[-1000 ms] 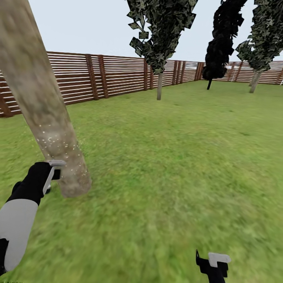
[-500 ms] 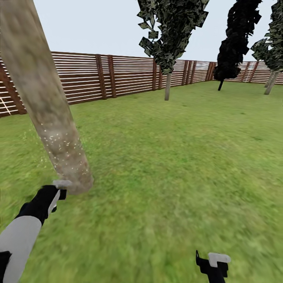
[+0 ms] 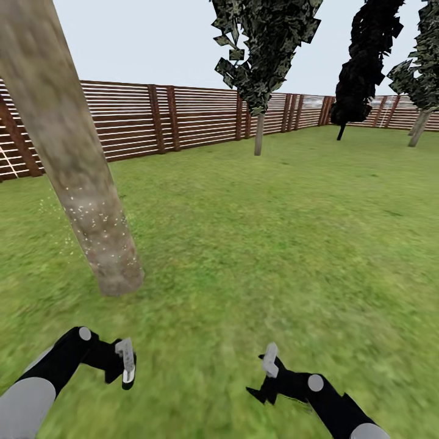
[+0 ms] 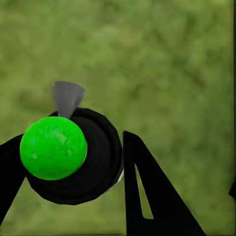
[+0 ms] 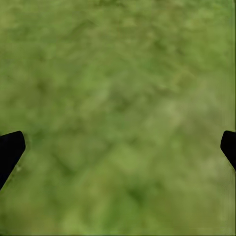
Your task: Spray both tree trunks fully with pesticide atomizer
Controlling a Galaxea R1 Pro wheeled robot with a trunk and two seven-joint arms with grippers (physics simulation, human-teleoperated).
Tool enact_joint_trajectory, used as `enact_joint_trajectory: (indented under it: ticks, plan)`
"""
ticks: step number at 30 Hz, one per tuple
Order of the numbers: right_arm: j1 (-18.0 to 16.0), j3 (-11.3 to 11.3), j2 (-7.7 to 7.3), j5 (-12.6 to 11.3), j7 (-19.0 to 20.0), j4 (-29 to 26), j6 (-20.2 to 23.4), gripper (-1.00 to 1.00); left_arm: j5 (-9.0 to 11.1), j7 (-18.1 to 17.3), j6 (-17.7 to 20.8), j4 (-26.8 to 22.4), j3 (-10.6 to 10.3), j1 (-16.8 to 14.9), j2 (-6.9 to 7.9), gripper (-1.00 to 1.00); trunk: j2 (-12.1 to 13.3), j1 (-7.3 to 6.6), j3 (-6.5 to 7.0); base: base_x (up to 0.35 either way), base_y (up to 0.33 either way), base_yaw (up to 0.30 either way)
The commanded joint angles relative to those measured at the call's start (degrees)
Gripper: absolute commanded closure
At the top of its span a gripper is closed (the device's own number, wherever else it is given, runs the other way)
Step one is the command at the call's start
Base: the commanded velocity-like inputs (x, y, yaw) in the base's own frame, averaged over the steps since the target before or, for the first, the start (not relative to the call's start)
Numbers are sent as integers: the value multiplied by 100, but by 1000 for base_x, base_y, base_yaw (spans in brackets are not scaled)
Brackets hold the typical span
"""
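Note:
In the left wrist view a pesticide atomizer point(image 4: 73, 162), black and round with a bright green ball and a grey nozzle, sits between the black fingers of my left gripper point(image 4: 71, 142), which is shut on it. That left gripper point(image 3: 125, 366) hangs low over the grass, in front of and apart from the near tree trunk point(image 3: 73, 158). Pale pesticide specks point(image 3: 91, 216) dot the trunk's lower part. A second tree point(image 3: 259, 131) stands farther off by the fence. My right gripper point(image 3: 268, 366) is open over bare grass point(image 5: 118, 113), its fingertips point(image 5: 10, 147) wide apart.
A brown slat fence point(image 3: 183, 116) rings the lawn point(image 3: 292, 231). A thin black-foliaged tree point(image 3: 360, 67) stands at the back right, and another pale-trunked tree point(image 3: 419, 128) at the far right. Open grass stretches ahead and to the right.
My left arm has dropped from beside the trunk's base to low over the grass. The right arm has swung up and left into fuller view. The camera panned slightly at first.

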Motion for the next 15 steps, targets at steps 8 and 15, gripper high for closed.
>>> enact_joint_trajectory:
  ticks: [8,15]
  plan:
    - [-150,16,58,30,1002,-309,-40,-100,-66,-255,93,-4,-425,-16,-270,100,-2,-1,-5,0,0,0]
    - [-150,37,325,45,1235,-647,-41,100,-120,-246,165,-7,-875,-24,-860,100,-2,-1,-5,0,0,0]
